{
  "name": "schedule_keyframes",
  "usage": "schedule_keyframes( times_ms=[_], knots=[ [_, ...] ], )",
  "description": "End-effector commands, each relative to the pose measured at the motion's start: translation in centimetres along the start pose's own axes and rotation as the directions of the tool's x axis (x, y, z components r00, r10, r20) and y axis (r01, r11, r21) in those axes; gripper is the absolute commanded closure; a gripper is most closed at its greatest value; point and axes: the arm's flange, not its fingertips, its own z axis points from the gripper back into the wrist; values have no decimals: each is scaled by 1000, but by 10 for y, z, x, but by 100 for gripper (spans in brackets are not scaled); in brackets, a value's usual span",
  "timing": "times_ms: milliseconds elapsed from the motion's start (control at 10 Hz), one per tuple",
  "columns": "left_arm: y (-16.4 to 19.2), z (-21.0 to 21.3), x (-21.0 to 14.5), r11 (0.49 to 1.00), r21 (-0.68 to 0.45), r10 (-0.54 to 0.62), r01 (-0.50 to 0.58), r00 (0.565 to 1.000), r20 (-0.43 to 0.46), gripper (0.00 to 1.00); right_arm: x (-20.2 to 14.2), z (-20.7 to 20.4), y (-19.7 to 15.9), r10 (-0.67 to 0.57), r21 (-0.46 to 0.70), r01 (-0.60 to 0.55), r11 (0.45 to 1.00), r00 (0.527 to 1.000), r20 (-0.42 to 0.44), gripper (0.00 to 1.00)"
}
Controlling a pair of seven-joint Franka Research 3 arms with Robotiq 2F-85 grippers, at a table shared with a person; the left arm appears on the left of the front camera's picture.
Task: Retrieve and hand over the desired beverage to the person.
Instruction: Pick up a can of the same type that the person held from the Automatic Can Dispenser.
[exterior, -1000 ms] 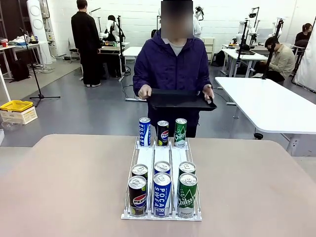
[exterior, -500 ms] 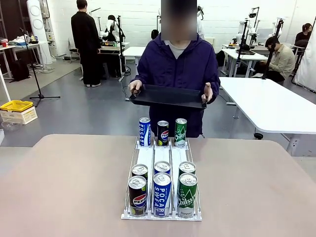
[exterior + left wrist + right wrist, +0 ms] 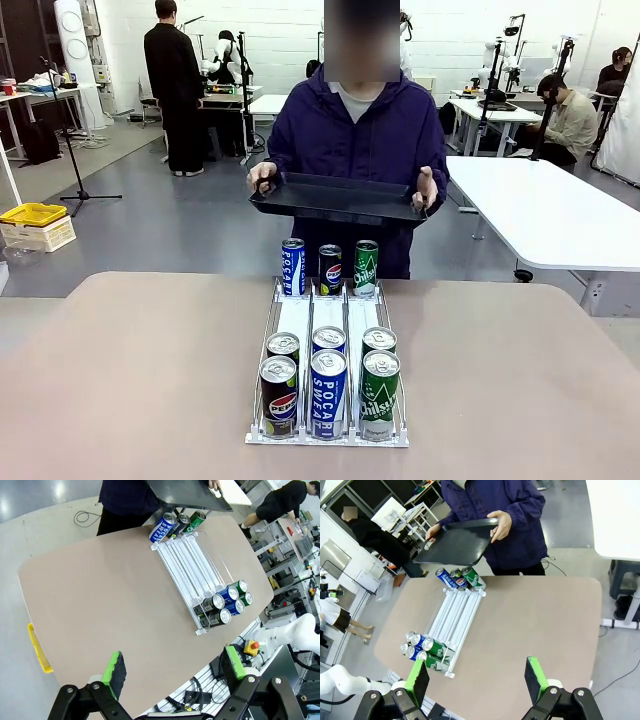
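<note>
A beige table [image 3: 120, 380] carries one clear three-lane rack [image 3: 296, 318] at its middle, drink cans [image 3: 328, 392] at both its ends

person [image 3: 345, 130]: dark navy-purple hooded jacket, standing at far side, both hands holding black tray [image 3: 335, 200] before torso | far cans [image 3: 330, 268]: three upright, blue, black, green, at rack [image 3: 296, 322] far end | near cans [image 3: 328, 385]: six upright, black, blue, green pairs

A lab or workshop hall: white worktables [image 3: 545, 205], people [image 3: 172, 80] busy at cluttered benches [image 3: 225, 98].
</note>
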Motion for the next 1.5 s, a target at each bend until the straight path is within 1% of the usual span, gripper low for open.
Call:
schedule_keyframes(
  times_ms=[0,1400],
  knots=[
    [1,2,2,1000,-11,-14,14,1000,-1,0,3,0,-1,14,26,-14,1000,1000,12,0],
    [1,2,2,1000,-11,-14,14,1000,-1,0,3,0,-1,14,26,-14,1000,1000,12,0]
  ],
)
